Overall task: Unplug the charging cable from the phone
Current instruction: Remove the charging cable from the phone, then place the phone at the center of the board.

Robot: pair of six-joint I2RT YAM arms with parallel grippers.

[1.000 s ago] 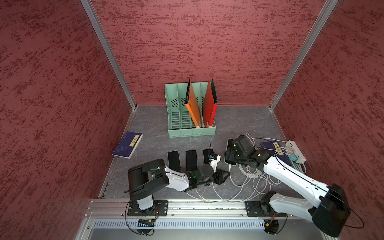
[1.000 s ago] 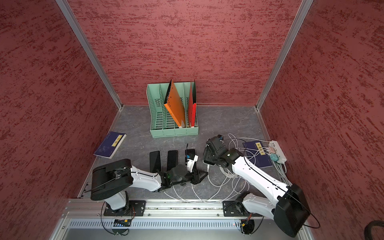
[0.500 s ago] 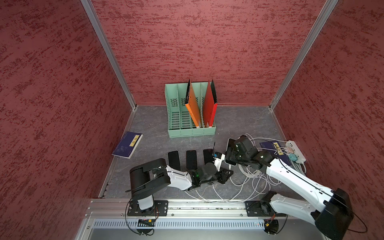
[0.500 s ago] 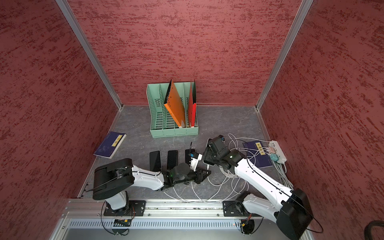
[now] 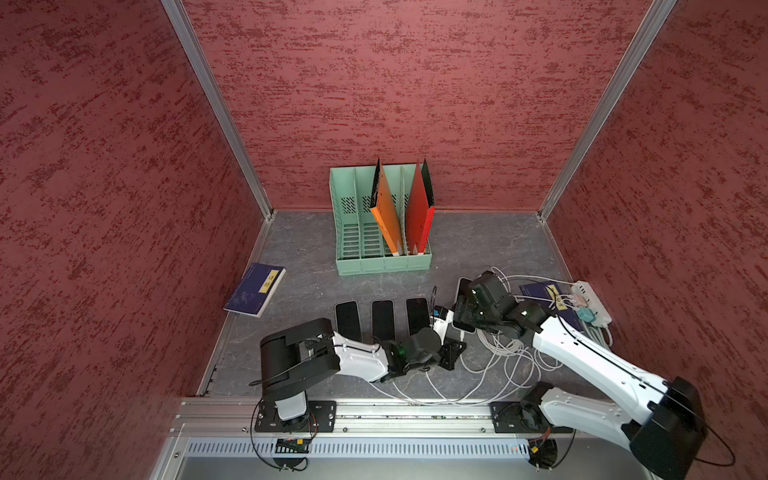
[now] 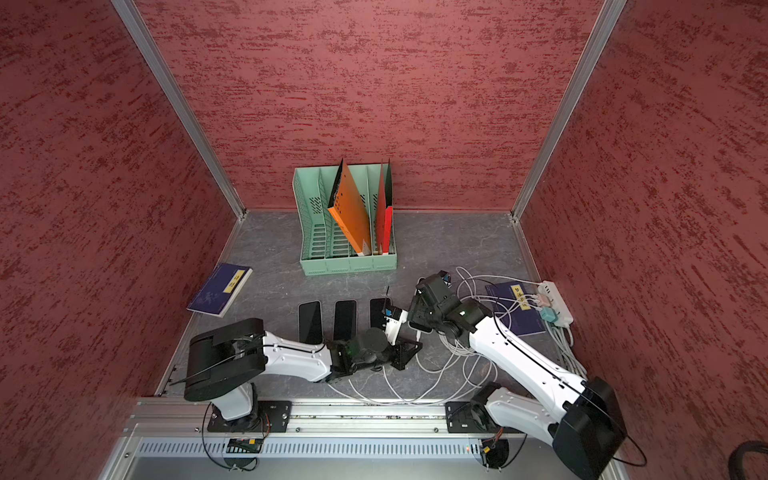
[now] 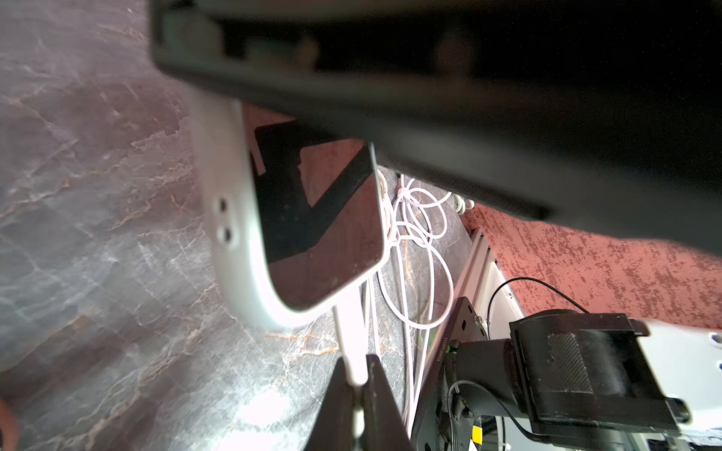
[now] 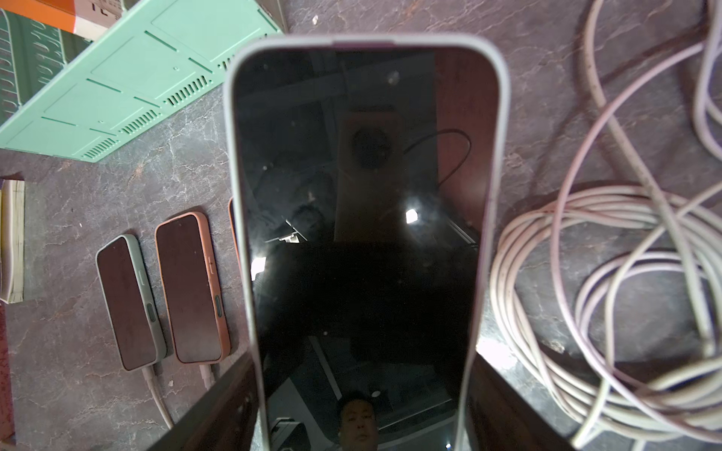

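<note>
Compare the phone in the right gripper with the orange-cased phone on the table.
The held phone has a pale grey case; the orange-cased phone has a brownish-orange one. The held phone is clamped by the right gripper; the orange-cased phone lies flat on the table, untouched. Both have dark, unlit screens.

phone: four, three lying flat in a row plus one raised phone
charging cable: several white ones in a tangle; the exact number cannot be told
file rack: one, with four compartments
folder: two, this orange one and a red folder
blue booklet: two, the second booklet partly under the cables
power strip: one
robot arm: two
</note>
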